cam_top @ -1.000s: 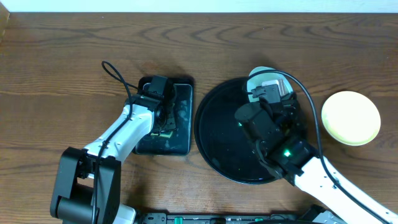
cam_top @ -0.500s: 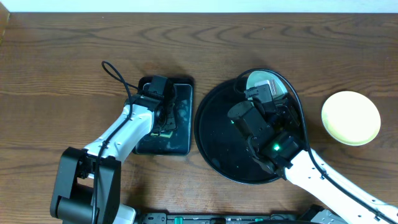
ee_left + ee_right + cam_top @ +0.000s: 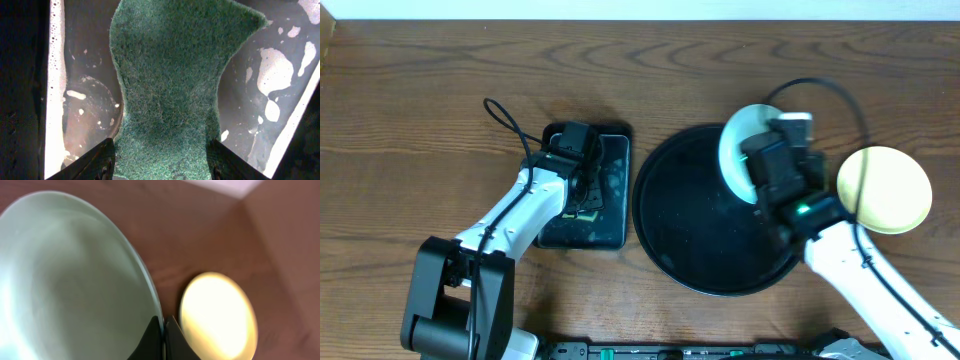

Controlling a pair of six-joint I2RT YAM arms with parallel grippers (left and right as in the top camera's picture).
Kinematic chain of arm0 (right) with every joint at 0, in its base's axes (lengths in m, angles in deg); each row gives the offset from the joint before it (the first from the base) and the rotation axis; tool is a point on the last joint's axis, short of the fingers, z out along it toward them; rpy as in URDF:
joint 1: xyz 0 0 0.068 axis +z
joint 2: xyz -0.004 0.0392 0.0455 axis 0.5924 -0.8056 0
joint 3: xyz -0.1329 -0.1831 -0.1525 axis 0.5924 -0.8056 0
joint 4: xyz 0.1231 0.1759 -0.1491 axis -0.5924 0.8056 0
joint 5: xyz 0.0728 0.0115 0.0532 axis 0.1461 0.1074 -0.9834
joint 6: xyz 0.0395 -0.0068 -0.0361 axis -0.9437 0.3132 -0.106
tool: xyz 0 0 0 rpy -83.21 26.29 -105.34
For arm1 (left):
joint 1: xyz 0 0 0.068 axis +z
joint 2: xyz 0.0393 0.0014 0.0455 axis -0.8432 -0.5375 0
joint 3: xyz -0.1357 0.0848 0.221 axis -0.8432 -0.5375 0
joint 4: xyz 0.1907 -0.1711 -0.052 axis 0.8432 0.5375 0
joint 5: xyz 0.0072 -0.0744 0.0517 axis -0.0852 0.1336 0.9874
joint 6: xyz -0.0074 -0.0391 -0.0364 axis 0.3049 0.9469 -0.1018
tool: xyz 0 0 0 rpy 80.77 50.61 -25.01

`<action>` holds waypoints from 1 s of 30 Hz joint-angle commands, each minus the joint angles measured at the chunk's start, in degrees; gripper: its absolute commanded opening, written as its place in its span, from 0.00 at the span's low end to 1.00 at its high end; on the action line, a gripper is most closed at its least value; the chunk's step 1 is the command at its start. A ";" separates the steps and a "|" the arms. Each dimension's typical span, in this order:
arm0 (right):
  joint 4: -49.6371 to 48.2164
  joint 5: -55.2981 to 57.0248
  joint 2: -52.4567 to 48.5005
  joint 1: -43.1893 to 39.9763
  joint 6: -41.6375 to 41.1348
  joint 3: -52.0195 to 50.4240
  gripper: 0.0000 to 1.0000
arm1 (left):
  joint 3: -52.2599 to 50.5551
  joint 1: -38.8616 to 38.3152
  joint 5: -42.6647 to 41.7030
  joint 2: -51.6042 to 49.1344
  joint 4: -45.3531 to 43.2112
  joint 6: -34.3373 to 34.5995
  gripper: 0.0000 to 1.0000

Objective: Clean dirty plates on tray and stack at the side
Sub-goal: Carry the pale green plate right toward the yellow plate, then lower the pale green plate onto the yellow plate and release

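Right gripper (image 3: 163,334) was closed tight on the rim of the pale mint plate (image 3: 75,280), its two dark fingertips pinching the edge from either side. From overhead, that gripper (image 3: 767,165) and its plate (image 3: 738,140) sat over the upper right part of the round black tray (image 3: 680,220). The plate showed as a tilted oval crossing the tray's rim. Whether its lower edge touched the tray could not be told.

The pale yellow plate (image 3: 885,190) lay flat on the desk (image 3: 420,100), just right of the tray and apart from it. In the right wrist view it (image 3: 217,317) appeared beyond the edge of the held plate, resting on the brown wood.

On the other side, the left gripper (image 3: 582,185) was down over the small rectangular tray (image 3: 610,215), which stood just left of the round tray. The left wrist view showed the left gripper (image 3: 162,167) part-way open and clamped on the green sponge (image 3: 170,75). A finger pressed in on each side near the sponge's lower end, and the sponge narrowed at its waist. The sponge lay on the wet, glossy floor of the small tray (image 3: 85,100), where pale patches and droplets were scattered.
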 commanded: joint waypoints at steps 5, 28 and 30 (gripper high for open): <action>4.50 -18.08 -0.11 -17.20 -15.61 -0.07 0.01 | -0.57 0.17 0.11 0.48 0.09 0.28 0.61; 4.66 -35.12 -9.60 -55.52 -20.70 -0.11 0.01 | -0.57 0.17 0.11 0.48 0.07 0.28 0.61; 4.68 -35.34 -10.80 -56.87 -20.98 -0.11 0.01 | -0.57 0.17 0.11 0.48 0.07 0.28 0.61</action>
